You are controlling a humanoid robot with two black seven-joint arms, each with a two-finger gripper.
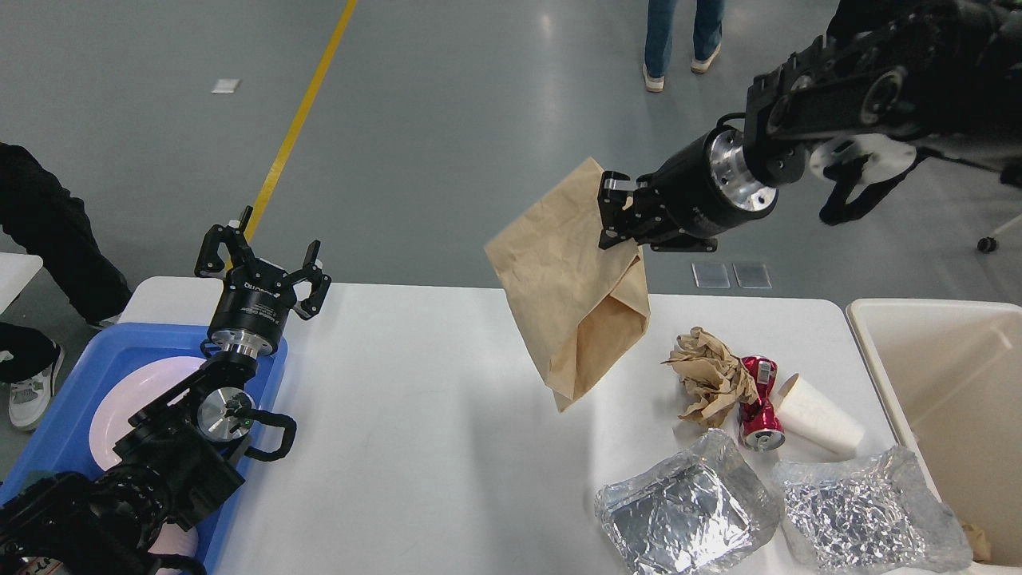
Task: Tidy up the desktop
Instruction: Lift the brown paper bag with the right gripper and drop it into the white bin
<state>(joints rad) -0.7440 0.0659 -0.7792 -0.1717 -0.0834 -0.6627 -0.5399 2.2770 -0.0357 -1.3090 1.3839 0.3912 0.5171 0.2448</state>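
- A blue tray sits at the lower left of the frame, on the left end of the counter, with a white plate lying in it, partly hidden by the left arm.
- The left end effector stands above the tray's far right corner, at left of centre; its 2 fingers are spread wide apart and hold nothing.
- The counter, white with rounded corners, fills the lower half of the frame from the tray across to the bin; its middle stretch is bare.
- A brown paper bag hangs in the air at centre frame, above the counter's far edge, tilted with its lower corner pointing down and clear of the surface.
- The right end effector comes in from the upper right and is clamped on the bag's upper right edge.
- Right of the bag's lower end, on the counter, lies a wad of crumpled brown paper, touching a red can on its side.
- A white paper cup lies tipped over just beside the can.
- 2 crumpled foil trays rest side by side at the lower right, near the counter's front edge.
- A cream bin stands at the far right, against the counter's right end.
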